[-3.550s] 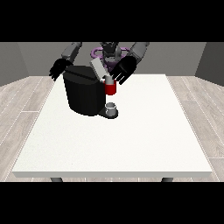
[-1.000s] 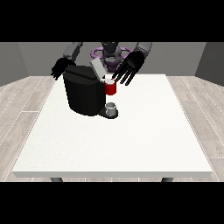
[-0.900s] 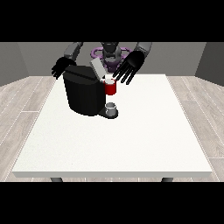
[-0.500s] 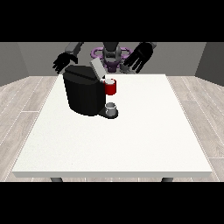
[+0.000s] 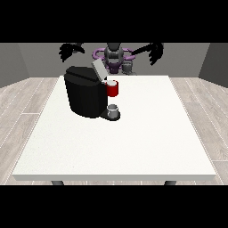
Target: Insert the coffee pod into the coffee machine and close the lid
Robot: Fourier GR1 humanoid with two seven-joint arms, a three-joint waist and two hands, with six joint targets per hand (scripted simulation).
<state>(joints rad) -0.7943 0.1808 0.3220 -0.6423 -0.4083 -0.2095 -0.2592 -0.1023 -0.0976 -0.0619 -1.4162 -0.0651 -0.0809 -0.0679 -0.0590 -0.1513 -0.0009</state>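
A large white rectangular desk (image 5: pixel 133 142) fills most of the view. On its far left part stands a bulky black coffee machine (image 5: pixel 84 92) with its grey lid (image 5: pixel 99 70) tilted up and open. A red thing at the machine (image 5: pixel 112 88) sits at its front right, and below that a small grey cup-shaped thing (image 5: pixel 113 110) rests on the machine's black base; I cannot tell whether this is the coffee pod.

Behind the desk the robot's dark torso (image 5: pixel 114 58) shows, with both arms raised and spread wide, well above the desk and apart from the machine. The robot hand at the view's left (image 5: pixel 69 50) hangs above the machine's far left corner, black fingers pointing downward, holding nothing. The robot hand at the view's right (image 5: pixel 155 51) is held out at the same height, fingers drooping and relaxed, also holding nothing.
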